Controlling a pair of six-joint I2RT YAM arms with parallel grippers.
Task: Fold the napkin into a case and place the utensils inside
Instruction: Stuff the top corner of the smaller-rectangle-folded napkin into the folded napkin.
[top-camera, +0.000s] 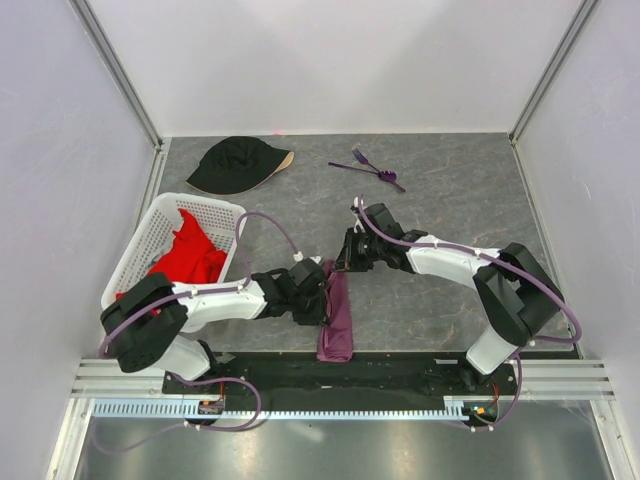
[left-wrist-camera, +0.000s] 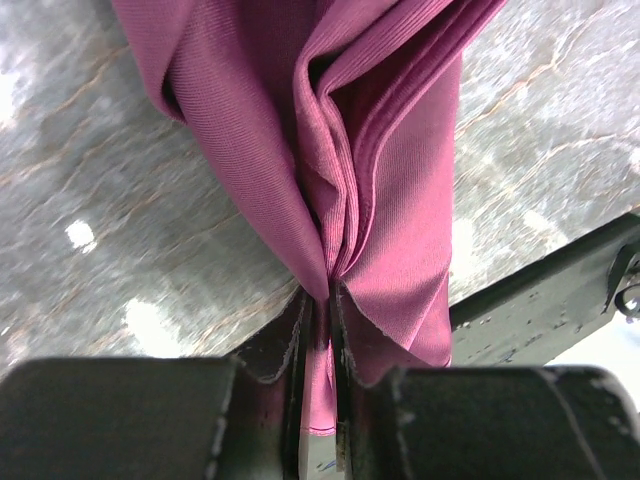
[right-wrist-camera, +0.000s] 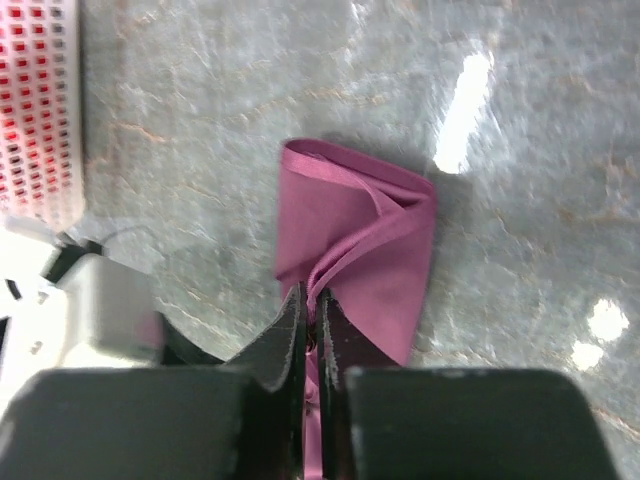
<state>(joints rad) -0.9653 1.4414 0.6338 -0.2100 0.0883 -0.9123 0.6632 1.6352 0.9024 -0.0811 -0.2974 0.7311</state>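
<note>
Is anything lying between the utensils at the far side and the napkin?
No loose object does. The utensils lie on bare table beyond the napkin; only the right tool, shut on the napkin's far end, sits there. The black cap and white basket sit off to the left.

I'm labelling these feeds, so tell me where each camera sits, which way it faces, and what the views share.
Top external: fixed above and behind the arms, looking down on the table; both arms show whole, plus the cap, basket and utensils.
Left wrist: on the left arm, looking down past the left tool, shut on the napkin; only its fingers show.
Right wrist: on the right arm, looking down past the right tool, also shut on the napkin; its fingers show.
Shared: all three see the napkin; top and right wrist both see the basket.
</note>
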